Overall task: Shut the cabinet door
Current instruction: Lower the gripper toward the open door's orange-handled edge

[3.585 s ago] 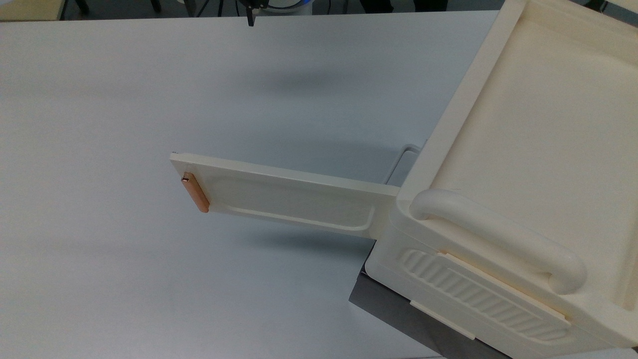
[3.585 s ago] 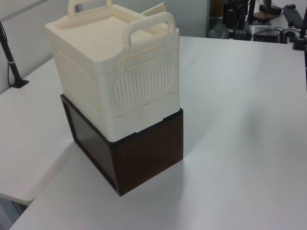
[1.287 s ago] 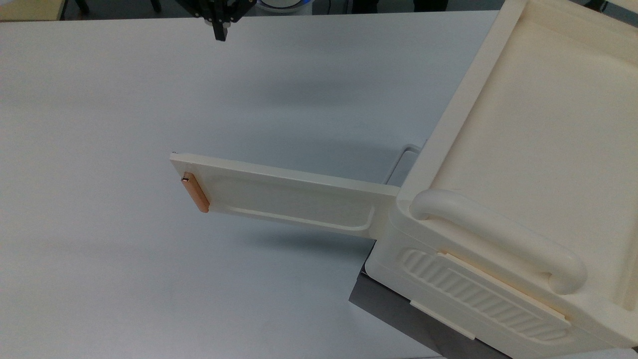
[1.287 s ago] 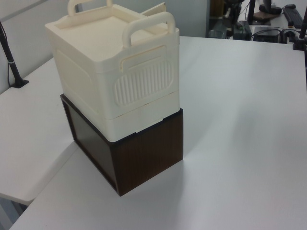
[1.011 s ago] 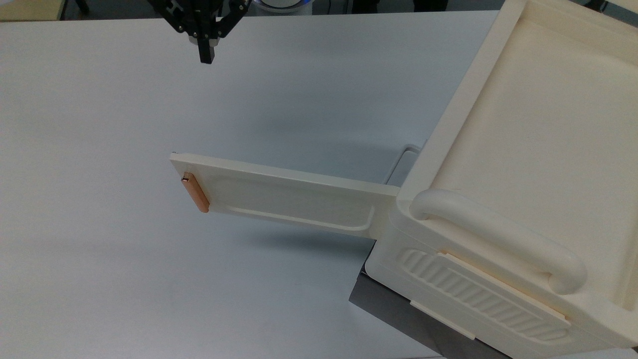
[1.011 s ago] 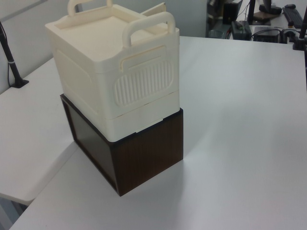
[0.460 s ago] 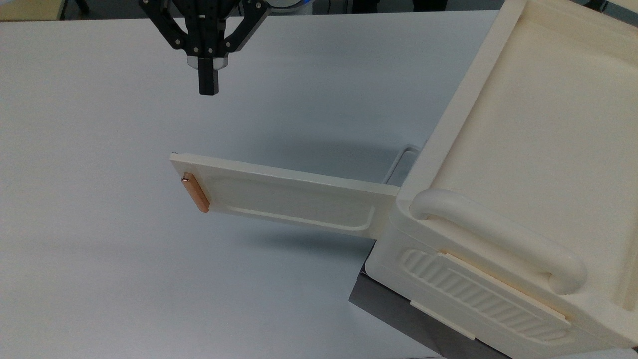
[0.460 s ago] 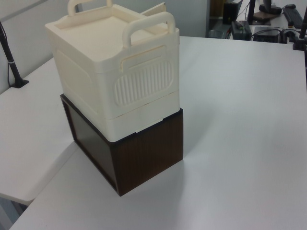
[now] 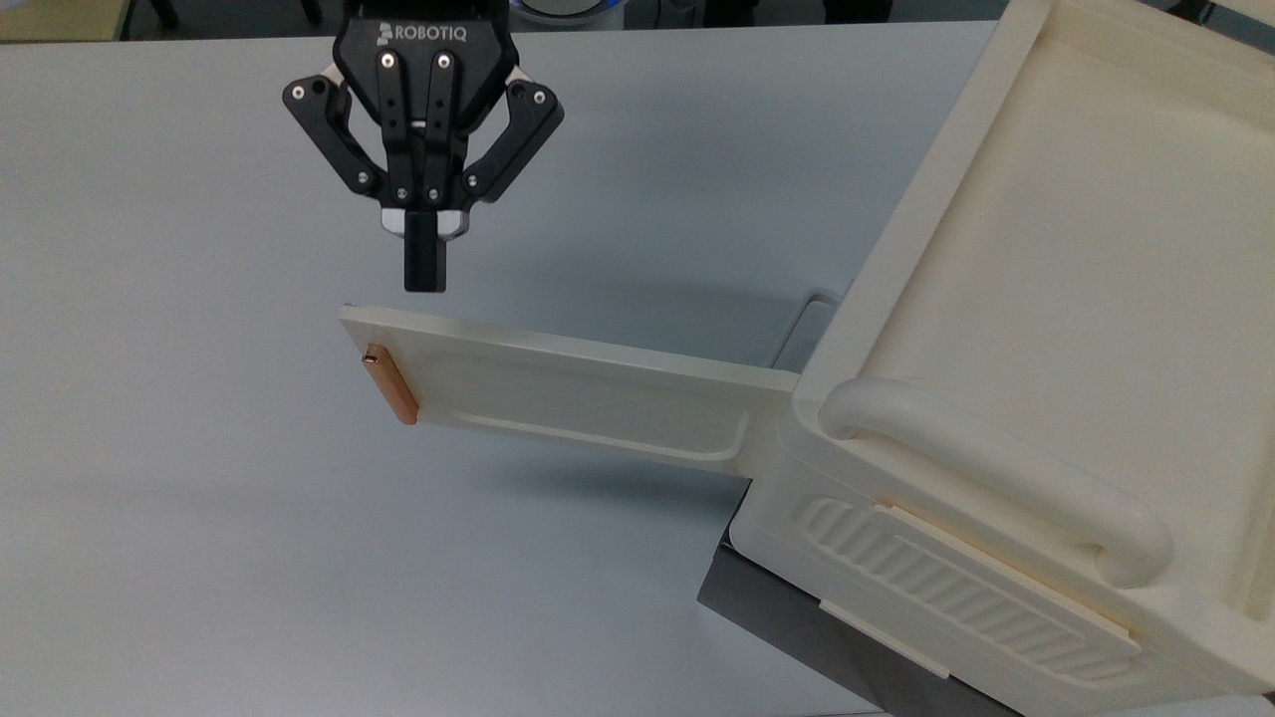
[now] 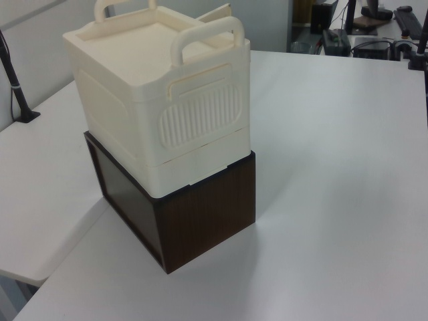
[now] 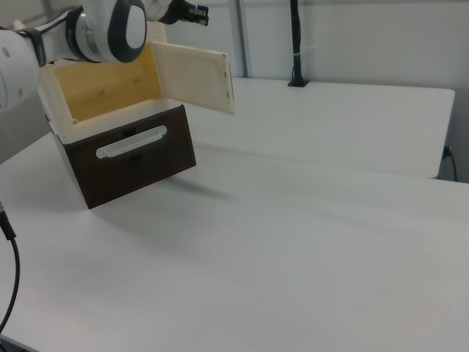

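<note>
The cabinet door (image 9: pixel 578 393) stands wide open, sticking out from the cream cabinet (image 9: pixel 1056 299) toward the top view's left. Its copper bar handle (image 9: pixel 390 384) runs along the free short edge. My black gripper (image 9: pixel 425 281) hangs just beyond the door's far long edge, close to the handle end. Its fingers are pressed together and hold nothing. In the right view the door (image 11: pixel 194 75) swings out from the open yellow-lined cabinet, and the gripper (image 11: pixel 192 12) sits a little above its top edge. In the left view a sliver of the door (image 10: pixel 218 13) shows behind the cabinet.
The cabinet rests on a dark brown box (image 10: pixel 200 214) with a pale drawer handle (image 11: pixel 132 142). Thick rounded carry handles (image 9: pixel 1006 478) top the cabinet, and a ribbed panel (image 9: pixel 956 588) is on its side. The white table (image 9: pixel 249 558) spreads wide around the door.
My gripper has come from the table's far edge toward the door, ending just beside the door's edge near the handle. The door has not moved.
</note>
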`<state>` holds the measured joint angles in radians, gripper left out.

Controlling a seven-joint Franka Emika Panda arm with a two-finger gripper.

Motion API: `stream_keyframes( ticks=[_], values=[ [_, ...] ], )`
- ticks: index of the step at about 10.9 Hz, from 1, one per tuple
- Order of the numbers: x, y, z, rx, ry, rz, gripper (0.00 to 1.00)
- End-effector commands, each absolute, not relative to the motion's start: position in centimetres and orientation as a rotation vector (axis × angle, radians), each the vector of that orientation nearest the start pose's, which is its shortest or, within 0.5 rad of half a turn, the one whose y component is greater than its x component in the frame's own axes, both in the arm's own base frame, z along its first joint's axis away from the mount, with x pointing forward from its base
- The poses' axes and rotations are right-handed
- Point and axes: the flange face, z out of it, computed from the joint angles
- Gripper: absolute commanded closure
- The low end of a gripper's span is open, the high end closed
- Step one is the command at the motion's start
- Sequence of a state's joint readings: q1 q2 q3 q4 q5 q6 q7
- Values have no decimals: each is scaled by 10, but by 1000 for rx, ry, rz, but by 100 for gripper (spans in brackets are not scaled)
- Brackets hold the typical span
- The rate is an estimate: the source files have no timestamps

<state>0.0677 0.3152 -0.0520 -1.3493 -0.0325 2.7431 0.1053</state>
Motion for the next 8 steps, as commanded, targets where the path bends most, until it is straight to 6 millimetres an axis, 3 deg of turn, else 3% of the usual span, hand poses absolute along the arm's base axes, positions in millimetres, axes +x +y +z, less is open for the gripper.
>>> stream_keyframes(
  ticks=[1, 3, 8],
  values=[
    [713, 17, 681, -2669, 102, -1612, 100],
    [714, 12, 668, -2790, 125, -1421, 100],
    [702, 8, 669, -2894, 125, -1238, 100]
  ],
)
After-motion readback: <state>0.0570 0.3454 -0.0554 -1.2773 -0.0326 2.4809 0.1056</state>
